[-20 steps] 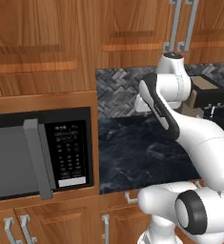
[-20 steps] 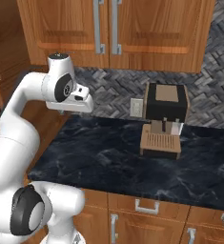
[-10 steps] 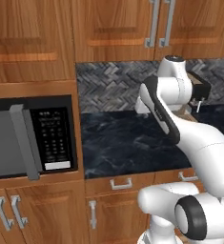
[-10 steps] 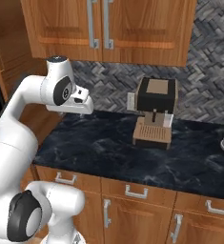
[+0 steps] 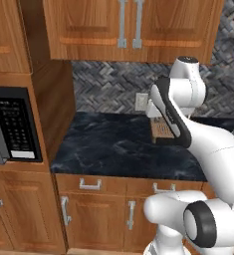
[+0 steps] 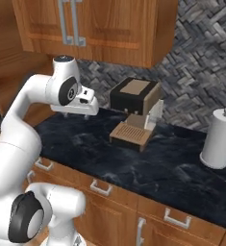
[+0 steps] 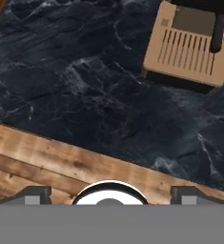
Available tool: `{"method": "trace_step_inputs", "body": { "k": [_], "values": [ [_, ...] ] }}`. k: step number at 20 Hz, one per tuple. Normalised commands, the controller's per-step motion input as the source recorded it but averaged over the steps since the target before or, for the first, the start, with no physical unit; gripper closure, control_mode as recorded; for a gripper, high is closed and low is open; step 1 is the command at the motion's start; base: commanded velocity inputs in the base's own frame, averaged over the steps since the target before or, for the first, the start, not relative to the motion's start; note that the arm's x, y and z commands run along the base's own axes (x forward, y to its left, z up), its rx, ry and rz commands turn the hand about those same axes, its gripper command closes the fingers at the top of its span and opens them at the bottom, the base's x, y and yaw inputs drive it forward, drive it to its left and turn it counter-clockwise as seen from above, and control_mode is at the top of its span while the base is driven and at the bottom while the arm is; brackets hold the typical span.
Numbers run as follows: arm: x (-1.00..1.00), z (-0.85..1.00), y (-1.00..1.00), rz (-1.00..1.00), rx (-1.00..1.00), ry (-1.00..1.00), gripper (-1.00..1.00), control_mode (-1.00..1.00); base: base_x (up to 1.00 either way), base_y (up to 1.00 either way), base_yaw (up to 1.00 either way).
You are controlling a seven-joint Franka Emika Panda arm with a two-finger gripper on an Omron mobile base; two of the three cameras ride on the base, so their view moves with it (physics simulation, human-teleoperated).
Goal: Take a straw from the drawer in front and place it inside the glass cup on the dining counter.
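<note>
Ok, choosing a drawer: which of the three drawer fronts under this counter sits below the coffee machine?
The middle drawer front, its handle roughly below the coffee machine; the others sit off to either side.

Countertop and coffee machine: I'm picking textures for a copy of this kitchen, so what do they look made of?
The countertop looks like polished black marble, going by the pale veins and soft sheen. The coffee machine seems to be matte dark plastic with tan panels, possibly wood or plastic; its slotted tray is the same flat tan.
</note>
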Motion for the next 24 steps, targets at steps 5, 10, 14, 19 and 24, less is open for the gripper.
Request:
{"method": "trace_step_inputs", "body": {
  "k": [5,10,14,19,24],
  "values": [
    [0.00,0.00,0.00,0.00,0.00,0.00,-1.00,1.00,0.05,-0.42,0.47],
    [0.00,0.00,0.00,0.00,0.00,0.00,-1.00,1.00,0.06,-0.35,0.51],
    [0.00,0.00,0.00,0.00,0.00,0.00,-1.00,1.00,0.11,-0.20,0.31],
    [0.02,-0.07,0.11,0.05,0.00,0.00,-1.00,-1.00,0.03,0.00,0.02],
    [0.00,-0.20,0.93,0.00,-0.17,0.06,-1.00,-1.00,0.00,0.00,0.00]
  ]
}}
